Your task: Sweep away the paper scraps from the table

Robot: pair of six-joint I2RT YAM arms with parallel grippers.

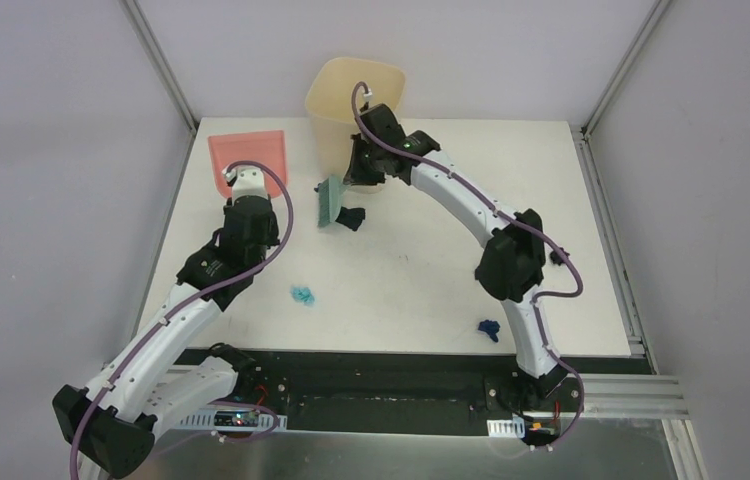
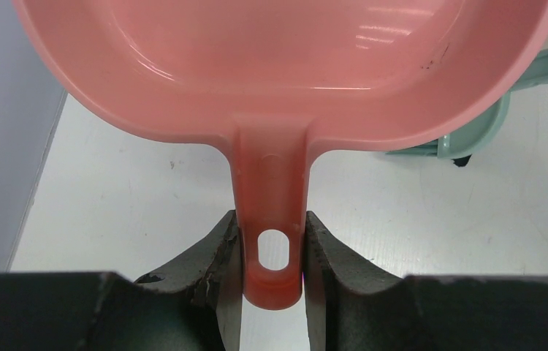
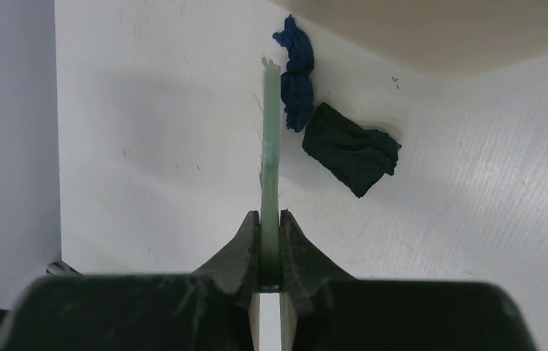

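On the white table point(image 1: 401, 280), the left gripper point(image 2: 271, 223) clamps the dustpan point(image 2: 293, 66) by its handle; the right gripper point(image 3: 269, 219) pinches the brush point(image 3: 269, 146), with a dark blue scrap point(image 3: 297, 73) and a black scrap point(image 3: 351, 150) just beside it. Only the top view shows a teal scrap point(image 1: 302, 295) mid-table and a blue scrap point(image 1: 490, 329) near the right arm's base.

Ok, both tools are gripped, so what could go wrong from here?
The brush is over the two dark scraps beside the bin, so a stroke may push them away from the pan or against the bin. The teal scrap and the lone blue scrap lie far from the pan, the blue one close to the front edge of the table; either could be missed or knocked off.
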